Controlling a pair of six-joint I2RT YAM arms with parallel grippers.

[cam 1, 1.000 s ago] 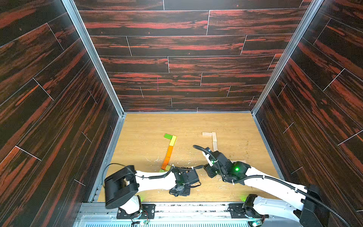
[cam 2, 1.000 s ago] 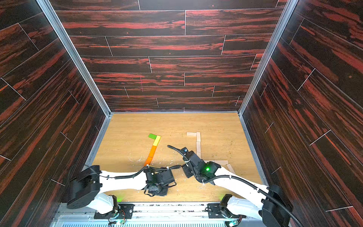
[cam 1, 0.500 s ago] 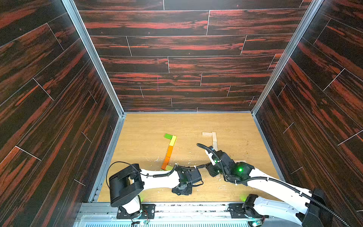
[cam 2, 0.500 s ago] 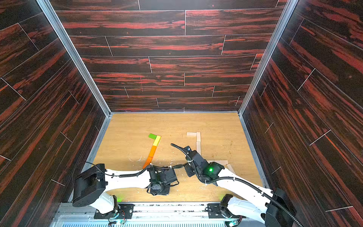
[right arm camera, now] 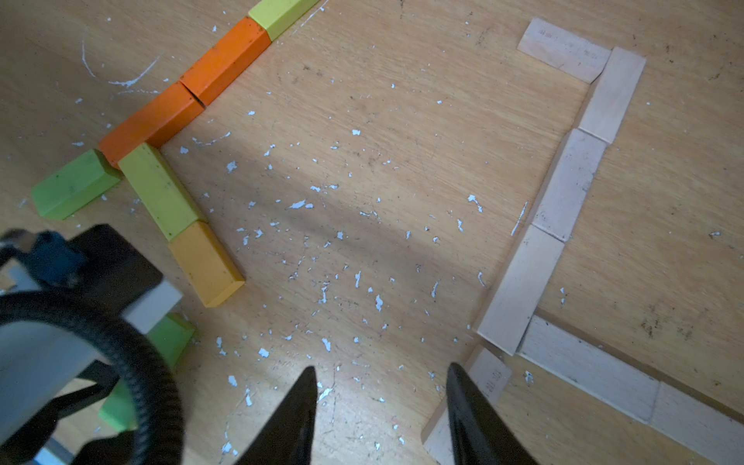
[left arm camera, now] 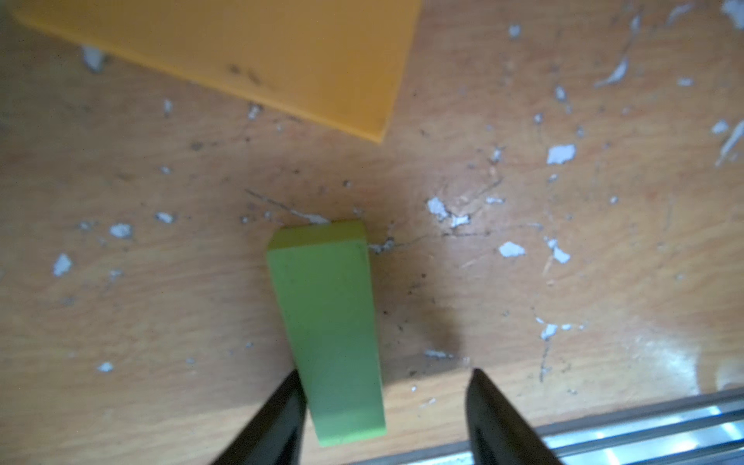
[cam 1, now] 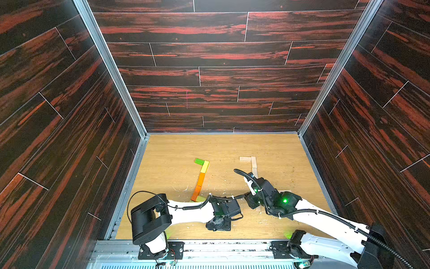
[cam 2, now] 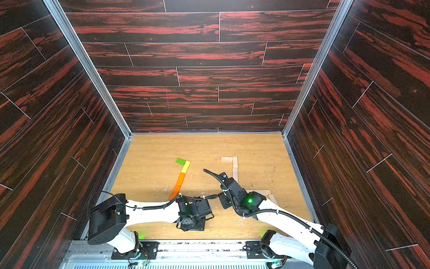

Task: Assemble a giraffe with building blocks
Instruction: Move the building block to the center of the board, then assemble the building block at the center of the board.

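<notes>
**Setting a green leg beside the amber block**

Left tool (left arm camera: 386,372) is hovering low over the surface (left arm camera: 563,282) with its jaws standing well apart. One finger (left arm camera: 282,402) is touching the side of the green block (left arm camera: 326,322) and the opposite one is sitting clear of it, so nothing is being squeezed. That block is lying near the amber block (left arm camera: 282,52), pointing toward its corner without touching. I am reading it as a leg being laid under the giraffe's body. Right tool (right arm camera: 381,366) is waiting partly open and empty over bare wood, between the amber block and the pale blocks (right arm camera: 567,185), probably keeping out of the way.

Only the right wrist camera is showing how the coloured figure is joining up. There the amber block is butting end to end against a lime block (right arm camera: 159,189), which is running up to the orange pair (right arm camera: 189,92). In both top views the left arm (cam 1: 186,212) is covering the amber block and the green leg.
</notes>
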